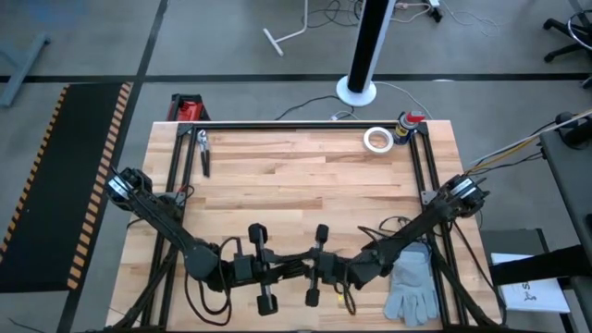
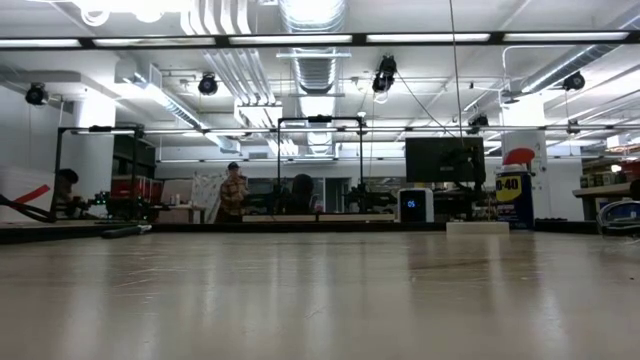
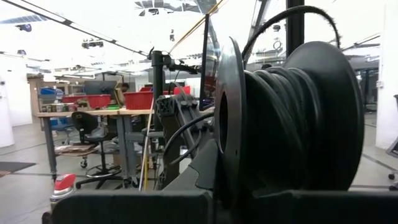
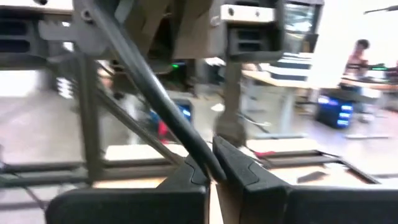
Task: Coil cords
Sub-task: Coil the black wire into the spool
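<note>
Cord (image 3: pixel 273 118) wound on a spool fills only left wrist view.

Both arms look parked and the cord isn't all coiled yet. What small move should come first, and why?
Probably use the right gripper to wind the black cord onto the spool at the left gripper. The cord is partly wound on that spool, with a length between the right gripper's fingers. The right gripper is folded in, facing the left gripper, and both are at the cord.
</note>
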`<state>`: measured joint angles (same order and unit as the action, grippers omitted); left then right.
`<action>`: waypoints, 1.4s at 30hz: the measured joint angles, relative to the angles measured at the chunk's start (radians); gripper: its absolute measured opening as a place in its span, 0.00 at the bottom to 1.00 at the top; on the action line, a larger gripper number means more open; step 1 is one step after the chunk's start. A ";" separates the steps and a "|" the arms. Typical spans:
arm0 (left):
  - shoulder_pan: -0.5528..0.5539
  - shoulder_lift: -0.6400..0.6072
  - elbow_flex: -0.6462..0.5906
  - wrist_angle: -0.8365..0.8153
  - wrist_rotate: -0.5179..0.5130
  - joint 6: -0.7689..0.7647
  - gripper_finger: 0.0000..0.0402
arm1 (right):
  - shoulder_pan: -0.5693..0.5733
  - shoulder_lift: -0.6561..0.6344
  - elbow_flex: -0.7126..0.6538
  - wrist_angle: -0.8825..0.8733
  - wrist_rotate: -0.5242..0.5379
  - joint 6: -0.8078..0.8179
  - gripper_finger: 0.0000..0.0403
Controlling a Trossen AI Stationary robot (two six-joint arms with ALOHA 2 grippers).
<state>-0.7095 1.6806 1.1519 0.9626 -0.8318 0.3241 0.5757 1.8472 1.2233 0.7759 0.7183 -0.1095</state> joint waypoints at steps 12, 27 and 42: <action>-0.011 0.000 0.000 -0.247 -0.102 -0.151 0.00 | 0.082 -0.183 0.000 -0.386 0.264 0.001 0.00; -0.003 0.000 0.000 -0.453 -0.181 -0.266 0.00 | 0.135 -0.235 0.012 -0.502 0.407 -0.075 0.01; 0.062 0.001 0.000 -0.512 -0.099 -0.445 0.00 | 0.116 -0.226 0.113 -0.511 0.334 -0.212 0.02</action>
<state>-0.6476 1.6817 1.1515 0.4508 -0.9311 -0.1207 0.6922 1.6211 1.3365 0.2650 1.0525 -0.3216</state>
